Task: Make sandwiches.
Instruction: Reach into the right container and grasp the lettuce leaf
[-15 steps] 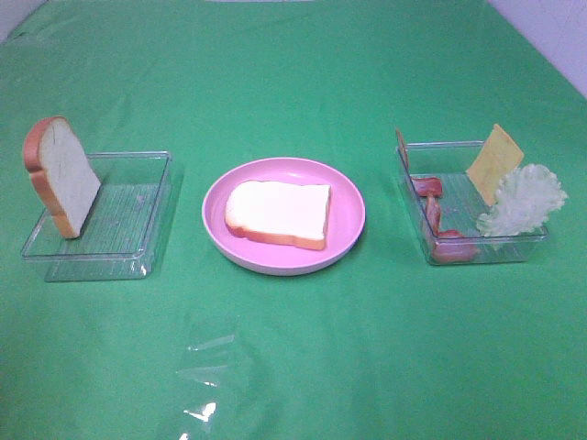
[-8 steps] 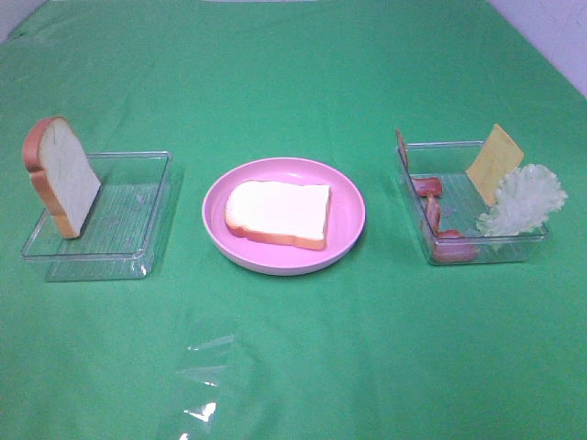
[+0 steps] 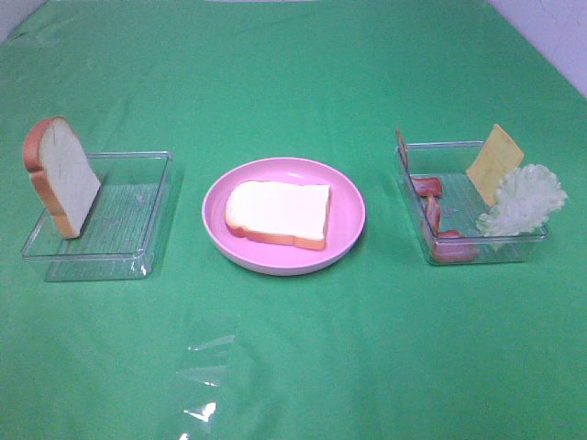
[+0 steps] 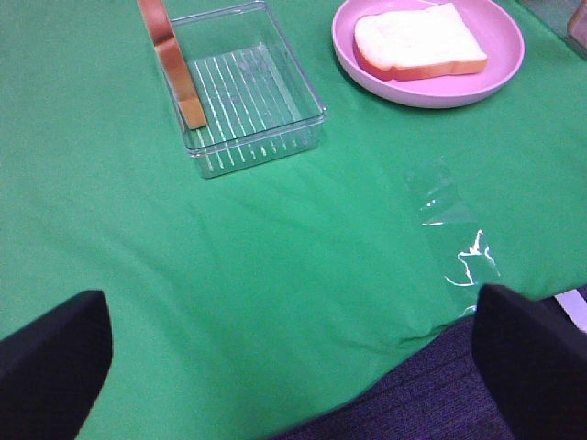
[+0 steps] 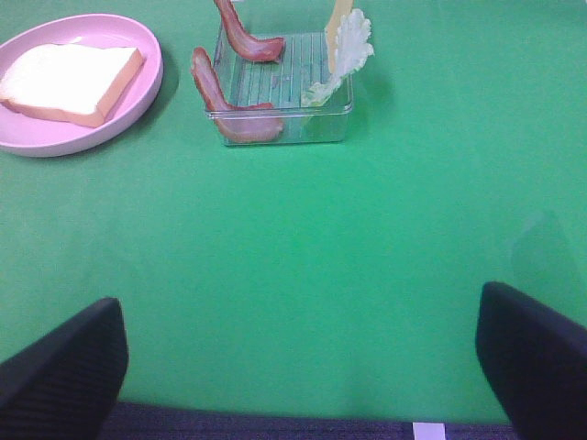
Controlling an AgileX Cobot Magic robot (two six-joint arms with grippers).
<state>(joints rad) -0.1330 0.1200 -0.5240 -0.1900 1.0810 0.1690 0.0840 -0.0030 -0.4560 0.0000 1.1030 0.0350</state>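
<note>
Left gripper (image 4: 293, 367), right gripper (image 5: 298, 367): fingers (image 4: 55, 357) apart, empty. Risk: leaning cheese square (image 3: 494, 163) and lettuce leaf (image 3: 523, 200) may slip from a pinch, dragging the clear tray (image 3: 449, 145).

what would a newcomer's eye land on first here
The round pink plate in the middle of the green cloth, with one white bread slice lying flat on it. Flanking it, the left tray, clear plastic, holds a second bread slice standing on edge, and the right tray holds bacon strips, a cheese square and a lettuce leaf.
</note>
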